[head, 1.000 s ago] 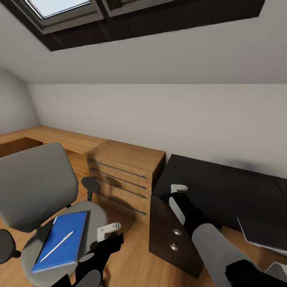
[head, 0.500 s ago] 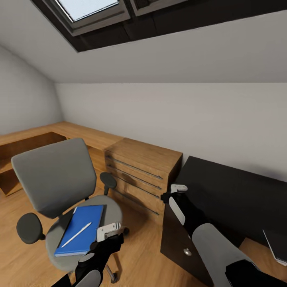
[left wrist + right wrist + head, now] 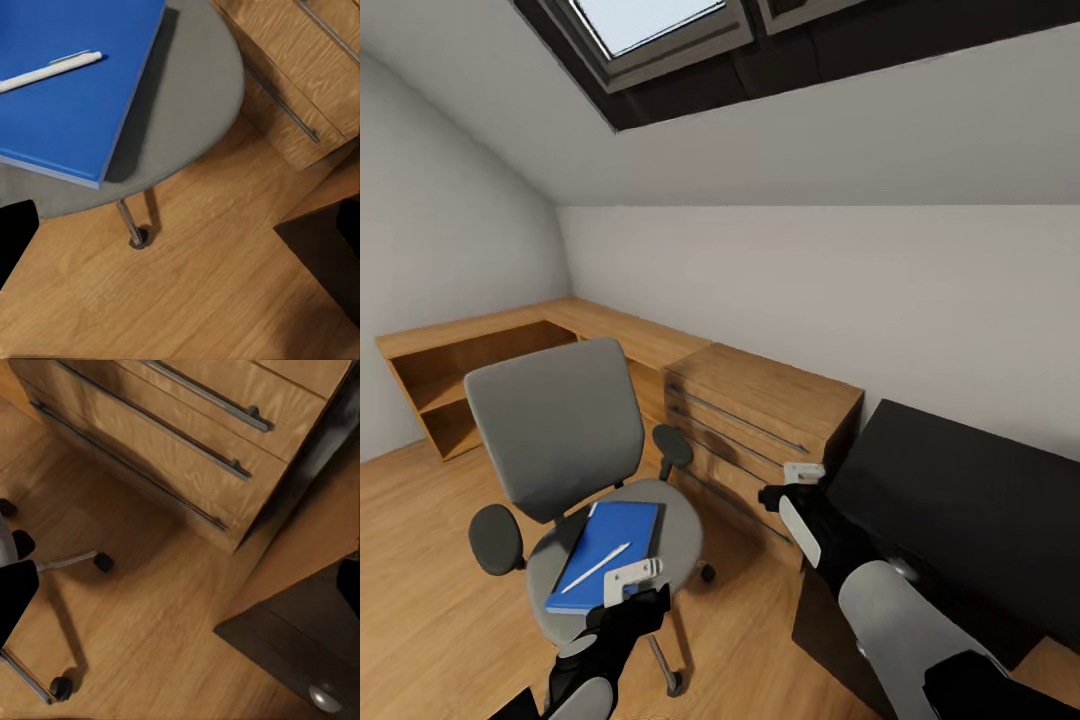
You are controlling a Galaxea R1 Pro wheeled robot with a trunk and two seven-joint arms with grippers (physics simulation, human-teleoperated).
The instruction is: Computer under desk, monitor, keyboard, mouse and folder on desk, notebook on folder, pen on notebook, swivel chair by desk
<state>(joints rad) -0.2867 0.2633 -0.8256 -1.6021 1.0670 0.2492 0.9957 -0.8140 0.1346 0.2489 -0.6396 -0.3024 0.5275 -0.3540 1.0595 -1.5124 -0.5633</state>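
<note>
Attic bedroom: the robot's view has swung left, centring the chair (image 3: 575,470) with folder (image 3: 605,555) and pen (image 3: 595,567). Both grippers (image 3: 630,580) (image 3: 792,482) hang empty; I cannot tell their jaw spread. Picking up looks next.

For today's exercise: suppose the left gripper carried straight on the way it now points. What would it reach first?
Going by the left wrist view, probably the light wood floor just past the front edge of the swivel chair seat, near its metal leg. The blue folder with the pen lies off to one side of that line. Depth is uncertain.

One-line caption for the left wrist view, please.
White pen lying on the blue folder on the grey swivel chair seat, above the wood floor beside a wooden drawer unit.
</note>
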